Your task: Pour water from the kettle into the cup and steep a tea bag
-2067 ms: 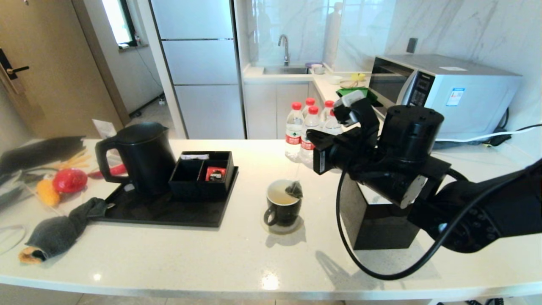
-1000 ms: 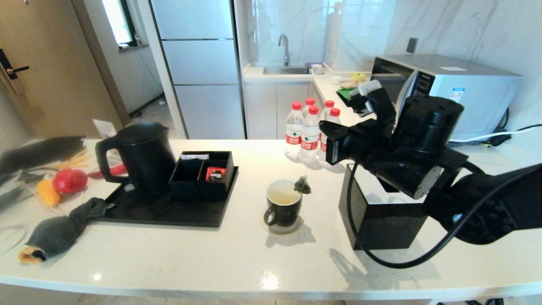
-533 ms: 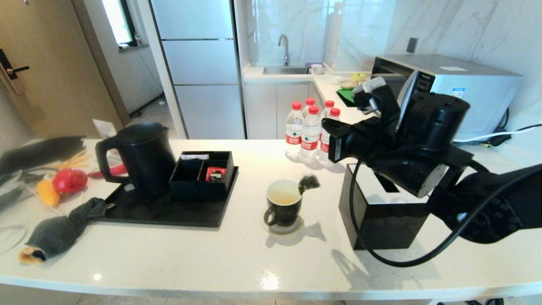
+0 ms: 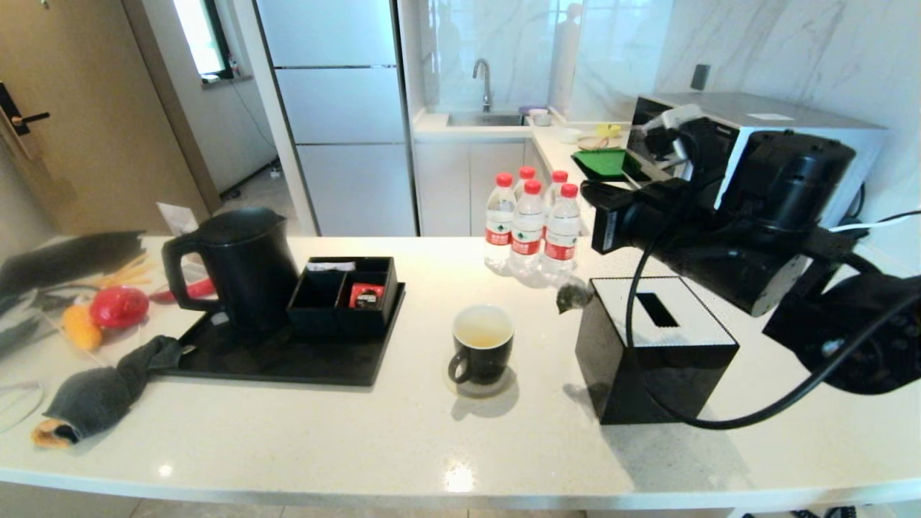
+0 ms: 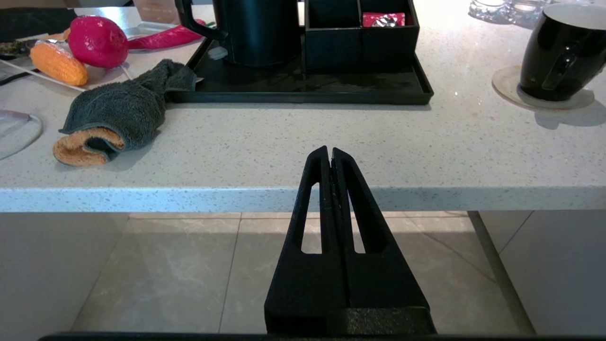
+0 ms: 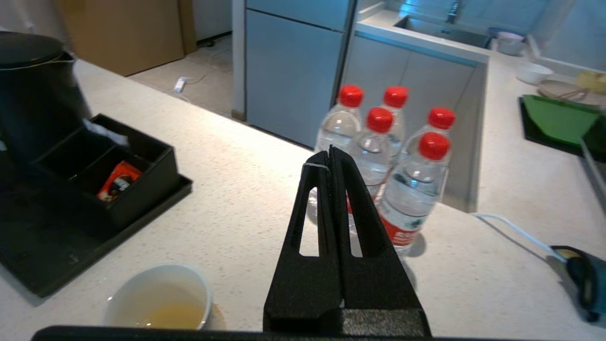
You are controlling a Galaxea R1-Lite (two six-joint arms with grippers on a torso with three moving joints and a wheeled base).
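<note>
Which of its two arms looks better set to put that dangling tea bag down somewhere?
The right. Its tool is shut on the string, so the tea bag hangs beside the tissue box, clear of the cup. The left tool sits shut and empty just off the counter edge, above counter height.

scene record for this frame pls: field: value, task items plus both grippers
kettle: upright on black tray, lid on
cup: on coaster, holds pale yellowish water
tea bag: out of the cup, hanging in the air beside black tissue box
right gripper: shut on the tea bag string, raised above the counter to the right of the cup
left gripper: shut, parked just off the counter edge, above counter height, holds nothing
water bottles: five, behind the cup
</note>
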